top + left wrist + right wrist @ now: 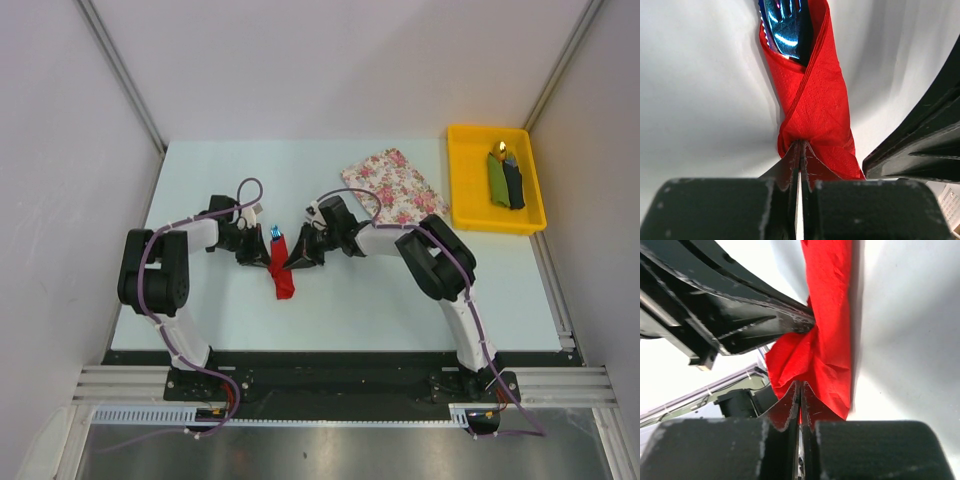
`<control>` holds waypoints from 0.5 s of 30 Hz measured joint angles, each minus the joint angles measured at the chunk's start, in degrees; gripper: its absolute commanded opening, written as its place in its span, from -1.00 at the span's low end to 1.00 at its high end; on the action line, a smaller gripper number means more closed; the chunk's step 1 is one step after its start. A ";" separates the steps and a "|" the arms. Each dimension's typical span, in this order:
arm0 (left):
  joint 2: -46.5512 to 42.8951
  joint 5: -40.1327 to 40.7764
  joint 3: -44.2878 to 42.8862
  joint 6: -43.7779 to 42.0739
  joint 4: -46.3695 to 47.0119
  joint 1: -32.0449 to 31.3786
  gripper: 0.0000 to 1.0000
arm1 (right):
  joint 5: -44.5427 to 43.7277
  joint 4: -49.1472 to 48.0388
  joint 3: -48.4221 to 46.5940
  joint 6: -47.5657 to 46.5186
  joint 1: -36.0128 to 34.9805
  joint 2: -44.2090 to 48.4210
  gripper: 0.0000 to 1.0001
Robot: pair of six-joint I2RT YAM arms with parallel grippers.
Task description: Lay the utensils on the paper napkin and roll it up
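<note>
Locate the paper napkin [282, 268] at the centre of the table [400, 290], between the two arms. It is wrapped into a narrow roll around the utensils [787, 25], and a blue head protrudes from the far end. The left gripper [799, 150] is pressed together on a fold at the roll's left side. The right gripper [800, 390] pinches the loose red paper nearer the near end, from the opposite side. Read this double pinch as a way to hold the wrap tight so the layers cannot spring open. The near end looks crumpled, so treat the roll as formed but not secured. Expect thin paper to tear if either arm pulls outward.
</note>
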State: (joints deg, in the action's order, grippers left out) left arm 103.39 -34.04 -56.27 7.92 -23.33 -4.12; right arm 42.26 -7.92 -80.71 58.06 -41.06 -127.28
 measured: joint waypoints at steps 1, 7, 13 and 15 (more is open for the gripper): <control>0.00 0.00 0.00 0.00 0.00 0.00 -0.95 | -0.09 0.35 0.00 -0.26 -0.15 0.00 -0.94; 0.00 -0.07 0.00 0.02 0.02 0.00 -0.95 | -0.87 0.96 -0.09 -1.36 -2.32 -0.72 -0.94; 0.00 -0.68 0.13 0.22 0.37 0.22 -0.67 | 0.13 0.70 -0.70 -1.22 -3.23 -3.50 -0.90; -0.35 -1.44 0.76 0.81 1.36 0.81 -0.53 | 0.26 0.72 -0.76 -1.27 -3.23 -3.54 -0.88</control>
State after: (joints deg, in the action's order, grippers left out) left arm 103.04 -35.48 -55.51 8.73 -21.98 -3.31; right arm 42.52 -7.20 -81.47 56.80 -44.29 -130.82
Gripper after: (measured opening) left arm 0.148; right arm 0.047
